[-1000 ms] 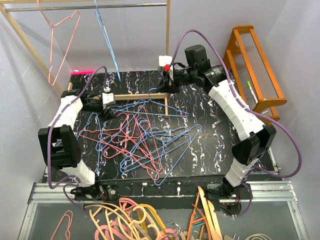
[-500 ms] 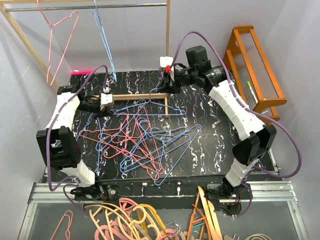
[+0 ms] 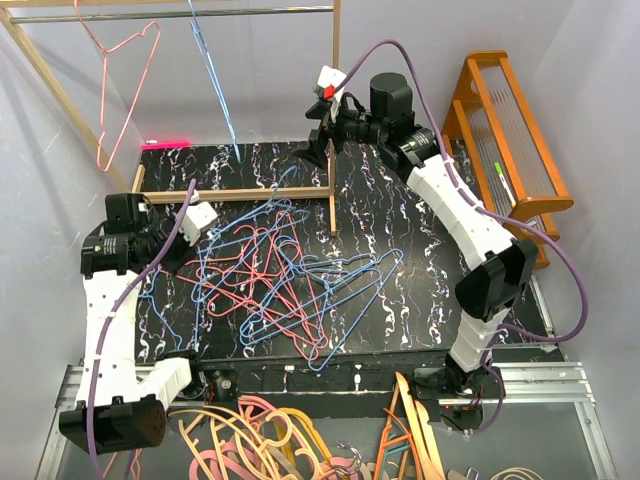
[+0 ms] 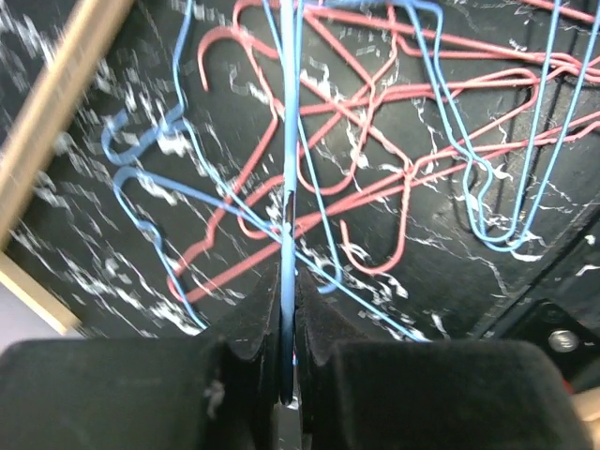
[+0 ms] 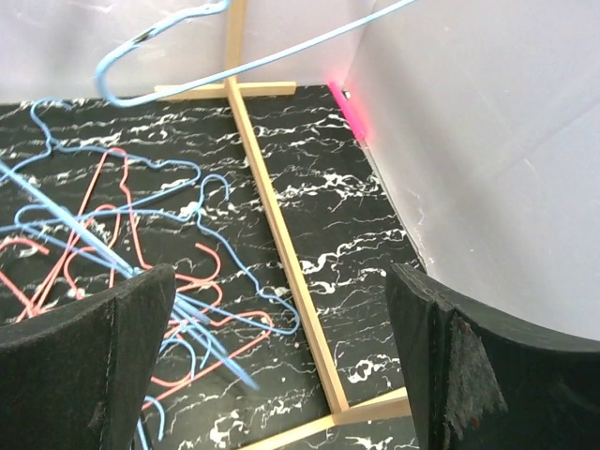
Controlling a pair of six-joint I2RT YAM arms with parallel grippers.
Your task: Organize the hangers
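Lifting slowly seems wise: the left pincer (image 4: 288,272) is clamped on a light blue hanger (image 4: 287,141) held up above the tangled hangers (image 3: 290,280) in the middle of the surface (image 3: 400,320). The right pincer (image 5: 281,300), spread wide and empty, hangs near the far edge.

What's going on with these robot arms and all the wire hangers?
The left gripper is clamped on a light blue hanger above the tangled pile on the table. The right gripper is open and empty, raised beside the wooden rack. A pink hanger and a second blue hanger hang on its rail.
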